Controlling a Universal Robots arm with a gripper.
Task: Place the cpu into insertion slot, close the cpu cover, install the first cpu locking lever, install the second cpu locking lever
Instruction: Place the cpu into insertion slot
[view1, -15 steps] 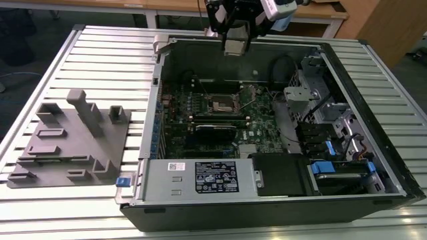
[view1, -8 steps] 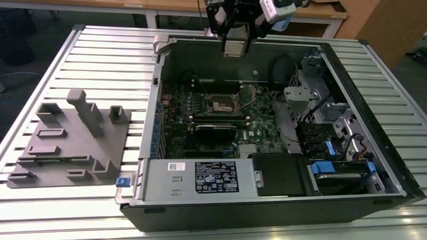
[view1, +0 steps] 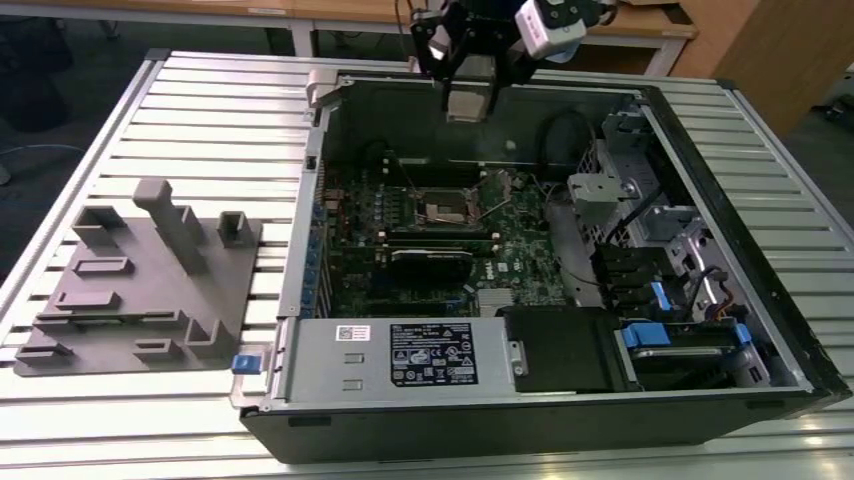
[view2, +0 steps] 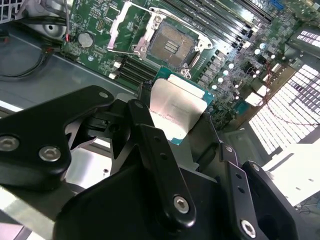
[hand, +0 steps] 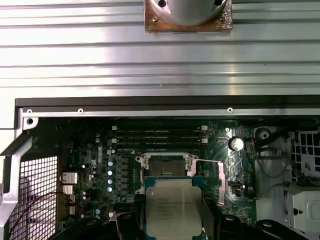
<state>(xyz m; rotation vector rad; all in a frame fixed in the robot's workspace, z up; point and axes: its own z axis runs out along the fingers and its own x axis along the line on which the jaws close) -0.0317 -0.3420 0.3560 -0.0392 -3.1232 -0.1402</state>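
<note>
arm (view1: 470, 25): cut off above the gripper (view1: 465, 103) by the exterior view's upper border.
cpu (hand: 173, 207): one edge cut off by the first wrist view's border; one corner hidden behind a black finger (view2: 150, 145) in the second wrist view.
insertion slot (hand: 165, 167): part hidden behind the cpu in the first wrist view.

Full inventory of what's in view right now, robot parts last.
table: one, silver, slatted, under everything
computer case: one, black, open, on the table
fixture tray: one, grey, on the table at the exterior view's left of the case
circuit board: one, green, inside the case
insertion slot: one, dark centre with metal rim, empty, on the circuit board
cpu cover: one, silver frame, swung open beside the insertion slot
memory slots: several, black, long, near the insertion slot
cpu: one, silver-grey top, held above the circuit board
gripper: one, black, jaws shut on the cpu
</note>
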